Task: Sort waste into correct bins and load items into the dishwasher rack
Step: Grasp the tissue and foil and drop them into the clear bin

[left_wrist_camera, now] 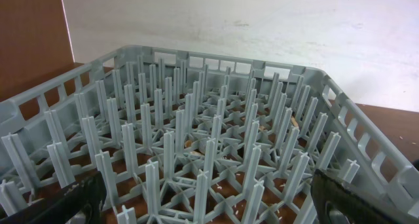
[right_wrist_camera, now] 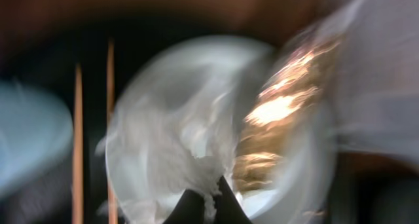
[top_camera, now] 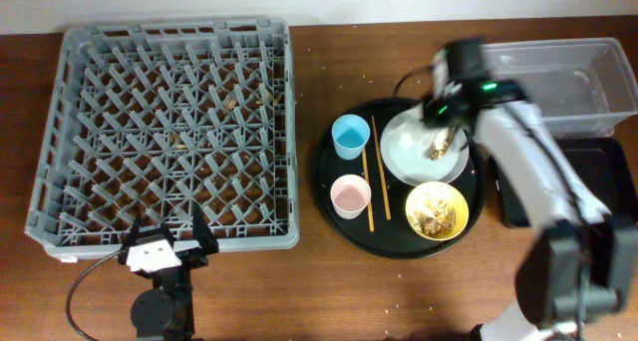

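My right gripper (right_wrist_camera: 208,196) is shut on a crumpled white paper scrap (right_wrist_camera: 190,135) and holds it just above the pale grey plate (top_camera: 409,154); the view is blurred. A gold-brown wrapper (right_wrist_camera: 278,112) lies on the plate (right_wrist_camera: 314,158) beside the paper. In the overhead view the right gripper (top_camera: 444,132) is over the plate's right side. The yellow bowl (top_camera: 438,210) holds beige crumbly scraps. The light-blue cup (top_camera: 351,136), pink cup (top_camera: 350,195) and chopsticks (top_camera: 380,167) lie on the round black tray (top_camera: 334,162). My left gripper (top_camera: 167,249) is open at the grey dishwasher rack's (top_camera: 169,132) near edge.
The clear plastic tub (top_camera: 568,77) stands at the back right, with the shallow black tray (top_camera: 588,181) in front of it, partly under my right arm. Small crumbs lie among the rack's pegs (left_wrist_camera: 209,139). A cable runs on the table near the left arm.
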Robot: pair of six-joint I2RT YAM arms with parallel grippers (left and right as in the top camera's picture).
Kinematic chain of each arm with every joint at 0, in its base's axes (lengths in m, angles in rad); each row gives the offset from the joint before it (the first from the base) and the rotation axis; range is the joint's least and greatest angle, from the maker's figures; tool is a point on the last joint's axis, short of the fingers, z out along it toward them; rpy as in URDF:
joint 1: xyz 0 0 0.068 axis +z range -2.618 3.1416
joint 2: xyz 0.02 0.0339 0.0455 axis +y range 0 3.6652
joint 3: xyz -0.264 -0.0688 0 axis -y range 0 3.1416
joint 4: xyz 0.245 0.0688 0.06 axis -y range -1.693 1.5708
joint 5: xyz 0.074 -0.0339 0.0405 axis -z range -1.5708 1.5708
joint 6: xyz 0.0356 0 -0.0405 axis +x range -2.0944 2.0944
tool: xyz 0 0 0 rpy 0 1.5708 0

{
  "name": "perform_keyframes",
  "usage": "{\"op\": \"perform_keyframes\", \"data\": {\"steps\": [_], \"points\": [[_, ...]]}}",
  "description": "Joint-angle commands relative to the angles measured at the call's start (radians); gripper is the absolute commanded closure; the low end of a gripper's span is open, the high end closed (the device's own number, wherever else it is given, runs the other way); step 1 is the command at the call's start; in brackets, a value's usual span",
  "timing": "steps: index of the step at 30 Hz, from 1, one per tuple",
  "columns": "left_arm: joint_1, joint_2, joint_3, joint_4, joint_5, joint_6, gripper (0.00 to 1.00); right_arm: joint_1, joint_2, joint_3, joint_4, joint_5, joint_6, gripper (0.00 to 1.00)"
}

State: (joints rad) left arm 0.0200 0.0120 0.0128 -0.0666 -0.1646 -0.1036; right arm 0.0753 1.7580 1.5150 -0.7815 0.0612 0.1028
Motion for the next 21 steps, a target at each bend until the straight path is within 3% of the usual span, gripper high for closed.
{"op": "perform_keyframes", "data": {"steps": [1, 6, 7, 8, 9, 12, 14, 17, 21], "points": [[0.003, -0.004, -0.003, -0.002, 0.003, 0.016, 0.0, -0.183, -0.089, 0.058, 0.019, 0.111, 0.175, 0.96], [0.003, -0.004, -0.003, -0.002, 0.003, 0.016, 0.0, -0.341, 0.148, 0.054, 0.225, 0.108, 0.228, 0.93], [0.003, -0.004, -0.003, -0.002, 0.003, 0.016, 0.0, -0.344, 0.214, 0.054, 0.306, 0.108, 0.228, 0.77], [0.003, -0.004, -0.003, -0.002, 0.003, 0.016, 0.0, -0.344, 0.232, 0.054, 0.337, 0.107, 0.226, 0.26], [0.003, -0.004, -0.003, -0.002, 0.003, 0.016, 0.0, -0.344, 0.2, 0.062, 0.316, 0.043, 0.179, 0.0], [0.003, -0.004, -0.003, -0.002, 0.003, 0.016, 0.0, -0.33, 0.025, 0.075, 0.17, -0.283, 0.134, 0.0], [0.003, -0.004, -0.003, -0.002, 0.003, 0.016, 0.0, -0.27, -0.025, 0.075, 0.037, -0.36, 0.133, 0.05], [0.003, -0.004, -0.003, -0.002, 0.003, 0.016, 0.0, -0.068, 0.042, 0.035, -0.074, -0.113, 0.151, 0.25], [0.003, -0.004, -0.003, -0.002, 0.003, 0.016, 0.0, 0.031, 0.245, 0.021, -0.068, 0.098, 0.293, 0.32]]}}
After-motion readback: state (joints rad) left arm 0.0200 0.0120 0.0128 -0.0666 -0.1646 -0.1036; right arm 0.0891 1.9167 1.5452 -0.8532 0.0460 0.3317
